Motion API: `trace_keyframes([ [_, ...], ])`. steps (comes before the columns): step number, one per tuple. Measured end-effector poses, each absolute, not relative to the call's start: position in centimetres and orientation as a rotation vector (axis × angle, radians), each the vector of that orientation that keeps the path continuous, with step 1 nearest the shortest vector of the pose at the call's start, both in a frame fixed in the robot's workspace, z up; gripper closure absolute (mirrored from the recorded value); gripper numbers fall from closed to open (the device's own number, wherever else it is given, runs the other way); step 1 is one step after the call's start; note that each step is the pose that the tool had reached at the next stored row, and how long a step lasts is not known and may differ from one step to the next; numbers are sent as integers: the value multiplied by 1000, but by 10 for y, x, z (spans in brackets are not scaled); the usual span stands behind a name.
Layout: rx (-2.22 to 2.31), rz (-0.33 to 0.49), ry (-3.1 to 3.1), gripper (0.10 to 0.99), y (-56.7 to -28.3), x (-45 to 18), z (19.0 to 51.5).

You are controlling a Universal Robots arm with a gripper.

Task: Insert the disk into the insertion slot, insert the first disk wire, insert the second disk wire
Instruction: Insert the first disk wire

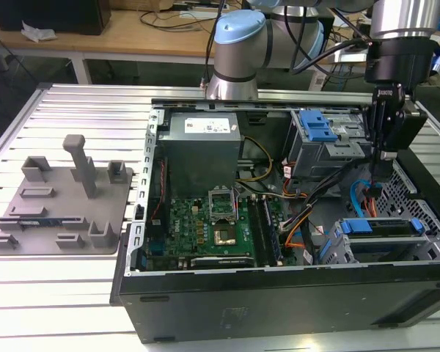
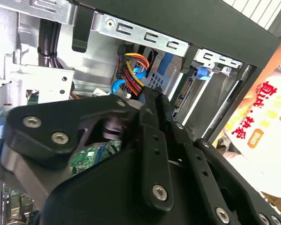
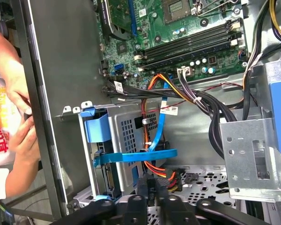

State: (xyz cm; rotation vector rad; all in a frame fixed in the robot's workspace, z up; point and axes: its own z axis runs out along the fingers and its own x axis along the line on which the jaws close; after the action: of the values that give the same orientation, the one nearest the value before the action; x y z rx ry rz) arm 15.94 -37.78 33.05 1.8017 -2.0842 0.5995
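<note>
The disk (image 1: 378, 226), clipped in its blue frame (image 3: 96, 129), sits inside the insertion slot (image 1: 339, 248), a low grey cage with a perforated wall (image 3: 126, 136), at the case's front corner on the exterior view's right. My gripper (image 1: 375, 192) hangs just above that cage's rear. Its fingers (image 3: 144, 185) are shut on a black connector with orange, red and yellow wires (image 3: 165, 174), also seen in the second wrist view (image 2: 131, 70). A flat blue cable (image 3: 140, 156) runs across the cage toward the disk's end. The gripper (image 2: 154, 101) hides whether the connector touches the disk.
The taller cage with a blue latch (image 1: 323, 132) stands behind the gripper. Black cable bundles (image 3: 201, 101) cross from the motherboard (image 1: 220, 220). A person in a white printed shirt is beside the case wall. A grey fixture plate (image 1: 59, 202) lies on the exterior view's left.
</note>
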Motion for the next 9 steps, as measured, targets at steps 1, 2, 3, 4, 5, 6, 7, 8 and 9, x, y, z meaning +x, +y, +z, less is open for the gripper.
trace_keyframes([
  [1, 1802, 600, -2084, 922, -378, 159, 331],
  [2, 1802, 600, -2084, 922, -378, 159, 331],
  [3, 1802, 599, -2084, 922, -378, 159, 330],
  [4, 1802, 600, -2084, 922, -378, 159, 330],
  [5, 1802, 599, -2084, 922, -378, 159, 330],
  [6, 1802, 599, -2084, 922, -378, 159, 330],
  [7, 1802, 599, -2085, 922, -379, 159, 331],
  [8, 1806, 592, -2090, 922, -381, 159, 331],
  [9, 1810, 586, -2094, 922, -383, 159, 331],
])
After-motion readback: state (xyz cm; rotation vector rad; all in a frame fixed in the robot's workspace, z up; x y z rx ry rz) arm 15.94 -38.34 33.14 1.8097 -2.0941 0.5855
